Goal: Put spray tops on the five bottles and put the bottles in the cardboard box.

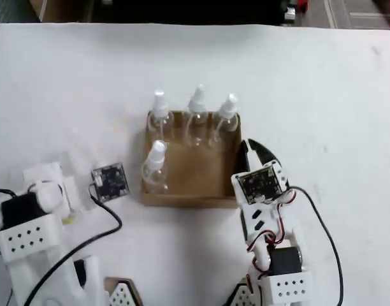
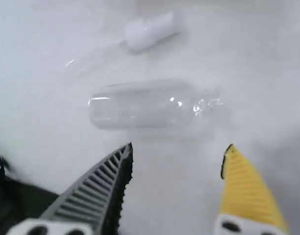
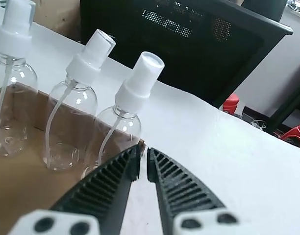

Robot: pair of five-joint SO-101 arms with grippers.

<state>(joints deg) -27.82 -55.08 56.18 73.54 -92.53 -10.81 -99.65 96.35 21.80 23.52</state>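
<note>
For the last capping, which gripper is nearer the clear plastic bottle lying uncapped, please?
Left. The left gripper hangs open right at the bottle; the right gripper sits by the brown cardboard box.

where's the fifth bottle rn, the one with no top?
The bottle lies on its side on the table in the left wrist view, just ahead of the open left claw, with the loose spray top beyond it.

Lying bottle (image 2: 150, 105), loose spray top (image 2: 151, 30) both blurred.

I saw clear, glossy plastic bottles (image 3: 69, 127) with smooth white plastic spray tops (image 3: 93, 51) inside the matt brown cardboard box (image 1: 195, 199).
</note>
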